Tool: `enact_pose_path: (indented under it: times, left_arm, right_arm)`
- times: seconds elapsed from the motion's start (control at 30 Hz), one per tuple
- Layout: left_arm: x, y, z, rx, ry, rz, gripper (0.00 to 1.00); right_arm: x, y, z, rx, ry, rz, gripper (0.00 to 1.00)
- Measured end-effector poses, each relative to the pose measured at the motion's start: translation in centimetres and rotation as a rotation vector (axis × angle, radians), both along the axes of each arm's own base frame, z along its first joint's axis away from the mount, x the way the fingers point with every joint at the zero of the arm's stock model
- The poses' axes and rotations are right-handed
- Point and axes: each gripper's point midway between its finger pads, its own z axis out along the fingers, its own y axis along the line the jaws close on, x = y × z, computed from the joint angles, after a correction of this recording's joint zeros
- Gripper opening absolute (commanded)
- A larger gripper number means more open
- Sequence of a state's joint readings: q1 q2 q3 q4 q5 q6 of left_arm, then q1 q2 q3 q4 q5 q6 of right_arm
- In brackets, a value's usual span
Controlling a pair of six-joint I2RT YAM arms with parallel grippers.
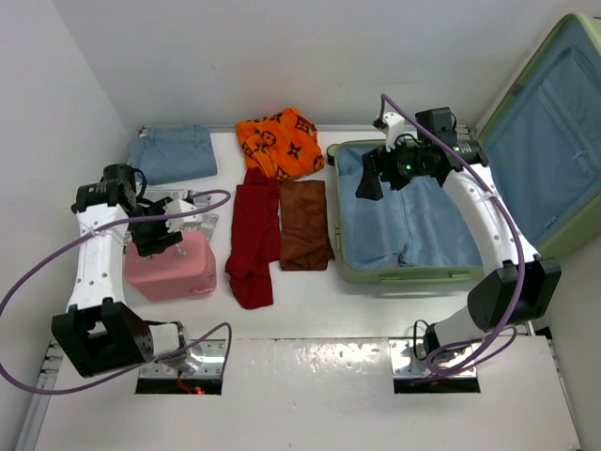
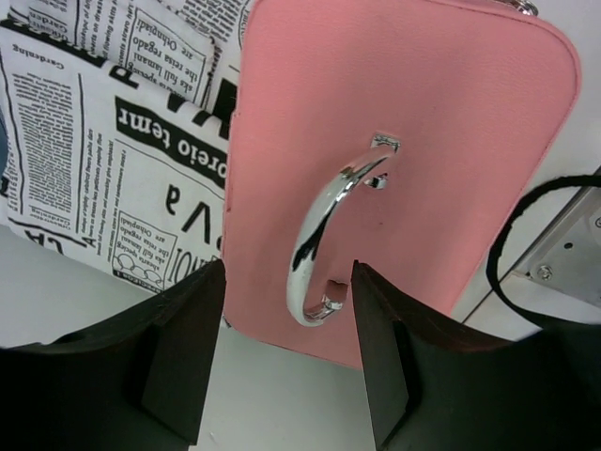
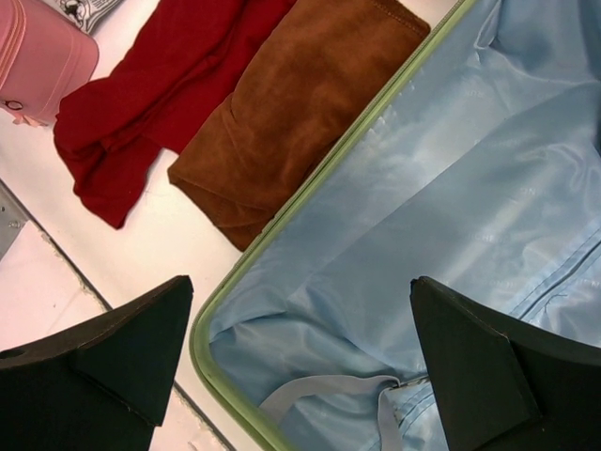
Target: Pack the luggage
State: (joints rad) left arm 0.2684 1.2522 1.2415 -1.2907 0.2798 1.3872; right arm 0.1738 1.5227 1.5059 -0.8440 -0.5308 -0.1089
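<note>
White table: luggage lies open at 3 o'clock, pink case at 9. Imo the left gripper, open w/ jaws straddling the handle, should center up b4 squeezing; right gripper hangs wide open over the lining.
</note>
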Motion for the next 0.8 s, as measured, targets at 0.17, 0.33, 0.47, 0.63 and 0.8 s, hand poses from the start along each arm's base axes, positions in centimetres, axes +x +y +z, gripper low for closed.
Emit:
enact_pose_path:
  times: [0.17,0.33,0.47,0.63,0.8]
  left_arm:
    - [-0.5,0.0,-0.4,0.007,0.013,-0.009,0.5]
    - [-0.4,0.2,-1.3,0.007,0.05,-0.011,0.2]
    - [-0.2,0.4,-2.1,0.012,0.065,-0.024,0.09]
    - [-0.3,0.3,-2.0,0.021,0.045,-0.039,0.0]
    - [-0.7,0.0,-1.3,0.021,0.015,-0.046,0.0]
  right_arm:
    - [0.0,0.1,-0.4,-0.003,0.011,0.003,0.99]
    - [0.0,0.1,-0.5,-0.01,0.011,0.004,0.99]
    - [0.1,0.0,-0.5,-0.016,0.007,0.005,0.99]
    - [0.2,-0.1,-0.6,-0.026,0.001,0.008,0.99]
    - [0.2,-0.2,-0.7,-0.036,-0.003,0.004,0.99]
